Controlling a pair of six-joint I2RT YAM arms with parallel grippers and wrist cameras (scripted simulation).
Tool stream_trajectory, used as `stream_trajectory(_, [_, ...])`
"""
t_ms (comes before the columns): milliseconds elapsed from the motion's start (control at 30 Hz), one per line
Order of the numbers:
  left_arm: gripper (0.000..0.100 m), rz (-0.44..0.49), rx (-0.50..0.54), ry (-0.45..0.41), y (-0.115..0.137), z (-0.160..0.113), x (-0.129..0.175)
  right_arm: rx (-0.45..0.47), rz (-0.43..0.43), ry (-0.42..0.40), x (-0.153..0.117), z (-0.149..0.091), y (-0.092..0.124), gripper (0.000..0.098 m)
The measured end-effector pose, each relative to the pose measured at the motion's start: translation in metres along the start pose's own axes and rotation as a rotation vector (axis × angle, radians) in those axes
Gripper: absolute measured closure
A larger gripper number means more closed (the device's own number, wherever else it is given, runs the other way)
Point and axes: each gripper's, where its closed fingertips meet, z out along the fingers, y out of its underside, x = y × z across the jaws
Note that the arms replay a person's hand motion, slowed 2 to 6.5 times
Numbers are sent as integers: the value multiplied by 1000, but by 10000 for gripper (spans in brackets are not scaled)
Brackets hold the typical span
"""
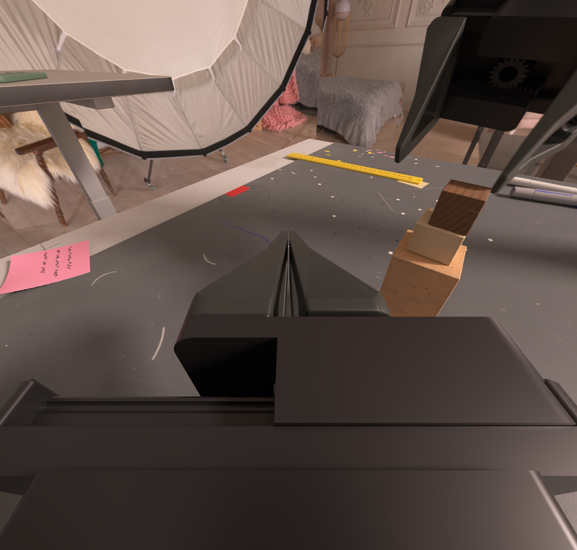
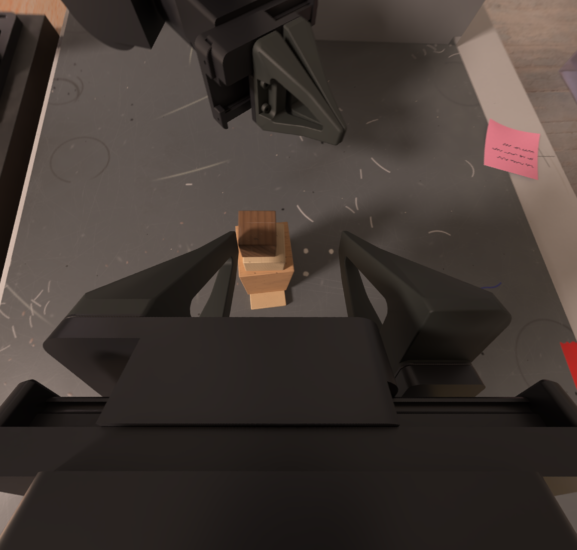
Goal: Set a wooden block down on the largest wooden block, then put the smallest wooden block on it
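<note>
Three wooden blocks stand stacked on the grey table. A large tan block is at the bottom, a pale cream block on it, and a small dark brown block on top, overhanging one side. My right gripper is open above the stack, its fingers either side and apart from the dark block. It also shows in the left wrist view. My left gripper is shut and empty, left of the stack. Another pale block lies by the base of the large block.
A yellow ruler lies at the far side of the table. A pink sticky note is near the table's left edge. A red tape patch and two white pens lie on the table.
</note>
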Motion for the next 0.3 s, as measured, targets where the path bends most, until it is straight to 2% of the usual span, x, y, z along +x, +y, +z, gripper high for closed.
stream_trajectory(167, [993,0,0,0,0,0,0,98,46,25,14,-7,5,503])
stream_trajectory(300, [993,0,0,0,0,0,0,154,80,0,18,-8,16,549])
